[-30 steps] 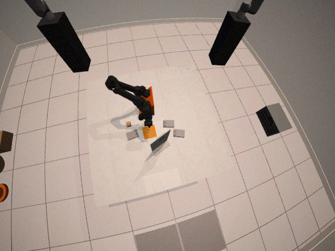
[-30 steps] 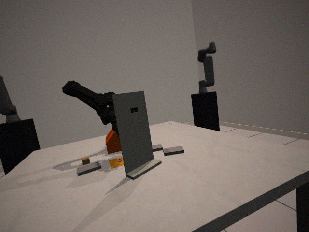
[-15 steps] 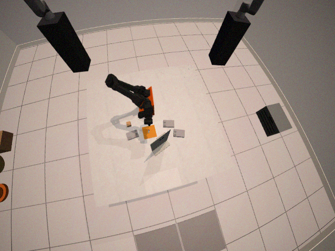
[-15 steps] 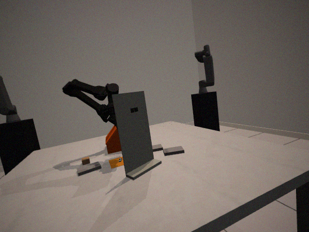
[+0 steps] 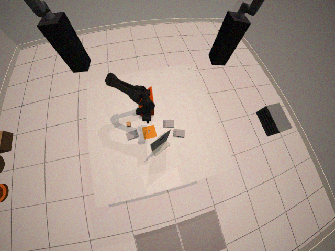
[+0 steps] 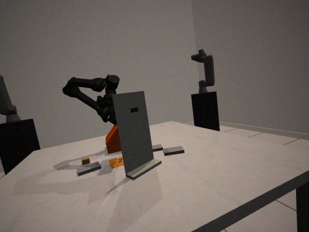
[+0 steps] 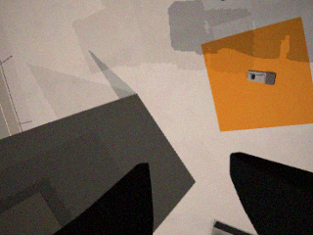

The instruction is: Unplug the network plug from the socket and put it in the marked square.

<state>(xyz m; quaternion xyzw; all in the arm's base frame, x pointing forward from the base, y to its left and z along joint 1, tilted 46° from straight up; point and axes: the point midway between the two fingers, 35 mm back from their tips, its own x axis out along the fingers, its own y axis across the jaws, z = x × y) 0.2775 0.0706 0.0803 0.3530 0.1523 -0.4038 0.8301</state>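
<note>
The grey plug [image 5: 148, 131] [image 6: 120, 160] [image 7: 262, 77] lies on the table inside the orange marked square [image 5: 153, 135] [image 6: 113, 164] [image 7: 232, 113], apart from the fingers. The upright panel [image 5: 156, 146] [image 6: 134, 135] [image 7: 98, 132] stands beside the square. Two dark openings [image 6: 134, 109] show high on its face in the exterior view. My gripper [image 5: 147, 122] [image 7: 190, 168] is open, with nothing between its fingers. It hangs above the table beside the square, on the robot base's side, and is partly hidden behind the panel in the exterior view.
Flat grey boxes [image 5: 168, 123] [image 5: 179, 133] [image 6: 174, 150] lie on one side of the square. Another grey box [image 5: 132, 134] [image 6: 89, 168] and a small wooden block [image 5: 129, 124] [image 6: 85, 160] lie on the other side. An orange-red base [image 5: 152, 100] [image 6: 113, 142] stands under the arm.
</note>
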